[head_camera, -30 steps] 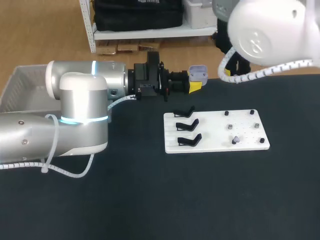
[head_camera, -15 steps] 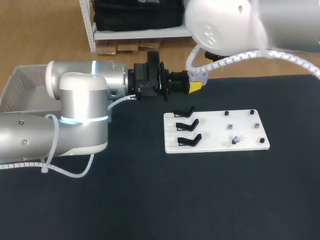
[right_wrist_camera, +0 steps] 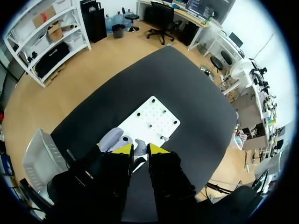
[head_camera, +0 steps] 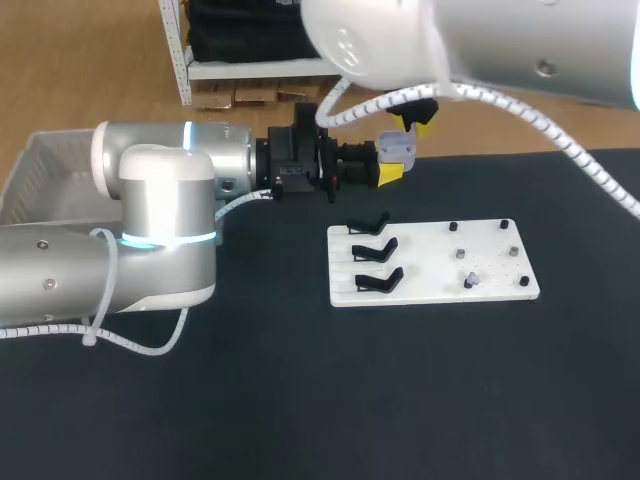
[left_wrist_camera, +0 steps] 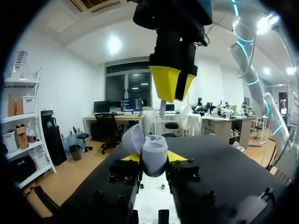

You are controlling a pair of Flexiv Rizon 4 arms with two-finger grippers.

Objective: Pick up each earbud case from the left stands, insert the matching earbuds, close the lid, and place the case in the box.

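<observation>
Black table, white board toward 3 o'clock. Within last second right arm has swung in; right gripper now hangs just above earbud case, grip state unclear. Likely earbud insertion next. Lid-open case clenched in left gripper, 12 o'clock of board. Count: one case, three bare stands, one box at 9 o'clock.

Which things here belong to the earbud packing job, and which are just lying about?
Job: lavender plastic earbud case, open, in the left gripper; white pegboard; three black stands; pale grey plastic box.
Lying about: none that I can see.
</observation>
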